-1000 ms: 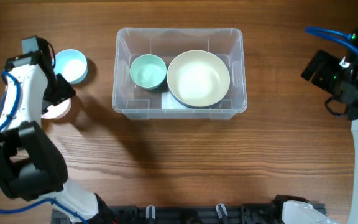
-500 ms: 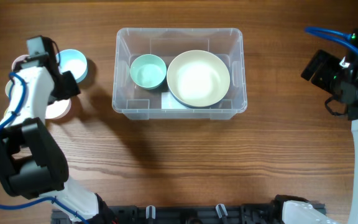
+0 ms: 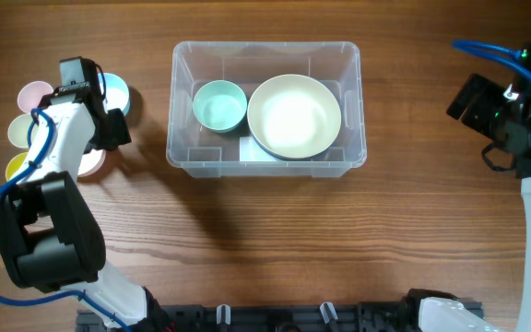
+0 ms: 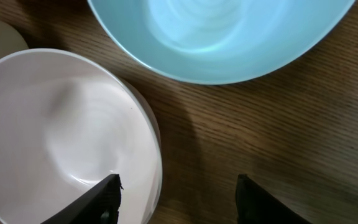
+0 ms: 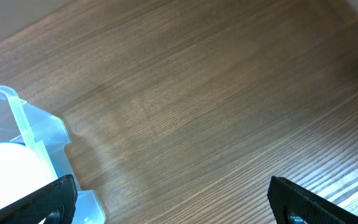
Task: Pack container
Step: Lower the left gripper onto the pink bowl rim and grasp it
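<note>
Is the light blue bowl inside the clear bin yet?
No, the light blue bowl sits on the table, left of the bin.

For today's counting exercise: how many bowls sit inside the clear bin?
2: a small mint-green bowl at the left of the clear rectangular plastic bin, a large cream bowl right of it. None seems hidden.

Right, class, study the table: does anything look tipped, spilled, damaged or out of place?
Nothing stands out. The container sits upright, a small green bowl and a large cream bowl flat inside. The blue bowl and pink bowl left of it stand upright; no spills or cracks show.
</note>
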